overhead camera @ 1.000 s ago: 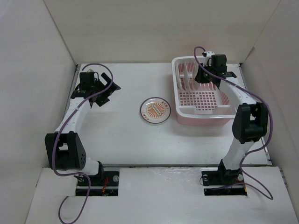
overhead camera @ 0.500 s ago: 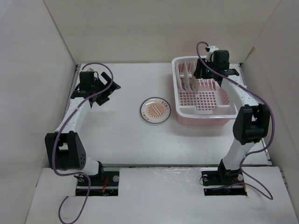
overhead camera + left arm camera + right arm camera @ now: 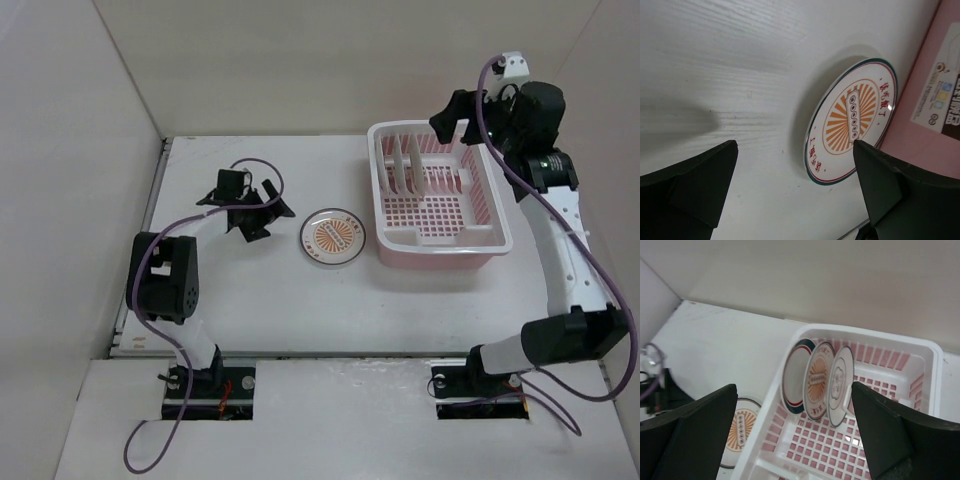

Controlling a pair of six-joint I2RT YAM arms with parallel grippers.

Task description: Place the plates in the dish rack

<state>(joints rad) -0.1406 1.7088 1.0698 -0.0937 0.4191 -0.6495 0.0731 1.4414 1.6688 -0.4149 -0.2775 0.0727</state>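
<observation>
Swinging in from the far-left corner, your left gripper (image 3: 265,212) now faces the sunburst plate (image 3: 333,238), while your right gripper (image 3: 455,115) has risen up and back, clear of the dish rack (image 3: 440,256). Both sets of fingers are spread wide and hold nothing.

Three plates (image 3: 817,380) stand upright between the pegs at the rack's far-left end. The sunburst plate lies flat on the table (image 3: 260,300), just beside the rack's left wall, so the loading looks nearly done and this pickup is the step in hand. The left wrist view shows the plate off to the right of the spread fingers' centre, a short way ahead of them.

Next, you will likely need to ease the left gripper forward and low. A plate lying flat offers only its thin rim, so expect to catch that edge on the side away from the rack, where there is room for a finger.
</observation>
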